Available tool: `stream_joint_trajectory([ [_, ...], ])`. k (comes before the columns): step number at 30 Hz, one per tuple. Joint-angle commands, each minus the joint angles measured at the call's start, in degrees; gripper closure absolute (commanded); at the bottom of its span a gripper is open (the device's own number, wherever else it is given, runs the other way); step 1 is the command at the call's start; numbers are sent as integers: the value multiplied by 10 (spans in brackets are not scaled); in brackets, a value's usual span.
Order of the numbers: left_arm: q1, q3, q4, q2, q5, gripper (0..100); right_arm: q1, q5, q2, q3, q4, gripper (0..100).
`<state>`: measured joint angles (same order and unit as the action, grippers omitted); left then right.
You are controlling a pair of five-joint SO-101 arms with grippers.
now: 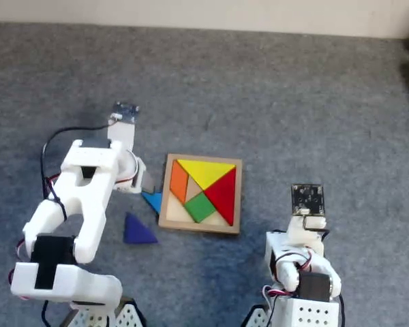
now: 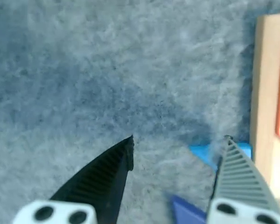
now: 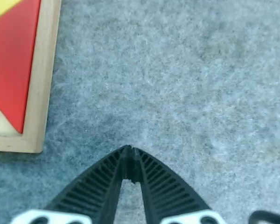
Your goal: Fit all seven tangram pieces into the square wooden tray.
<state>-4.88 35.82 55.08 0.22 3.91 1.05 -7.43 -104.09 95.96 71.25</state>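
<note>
Left of centre in the high view, the left gripper (image 1: 144,182) hangs wide open and empty beside the light blue triangle (image 1: 152,201), probably lined up to grasp it; the dark blue triangle (image 1: 138,230) lies just below. The wooden tray (image 1: 199,227) at centre shows bare wood at its lower left, likely their slot. At lower right, the right gripper (image 3: 129,162) is closed on nothing, apparently parked clear.

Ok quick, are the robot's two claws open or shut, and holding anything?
Left gripper: open, holding nothing.
Right gripper: shut, holding nothing.
</note>
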Motion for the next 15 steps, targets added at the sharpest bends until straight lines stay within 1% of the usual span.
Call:
stream_joint_trajectory([
  [1, -14, -18, 0, 22, 35, 723, 6, -6, -10, 58, 4, 993],
  [3, -26, -17, 1, 22, 50, 733, 6, -6, -10, 58, 4, 993],
  [5, -40, -17, 8, 17, 70, 768, 6, -6, -10, 58, 4, 993],
  [9, -45, -17, 66, -7, 123, 807, 6, -6, -10, 58, 4, 993],
  [15, -43, -16, 147, -56, 132, 807, 6, -6, -10, 58, 4, 993],
])
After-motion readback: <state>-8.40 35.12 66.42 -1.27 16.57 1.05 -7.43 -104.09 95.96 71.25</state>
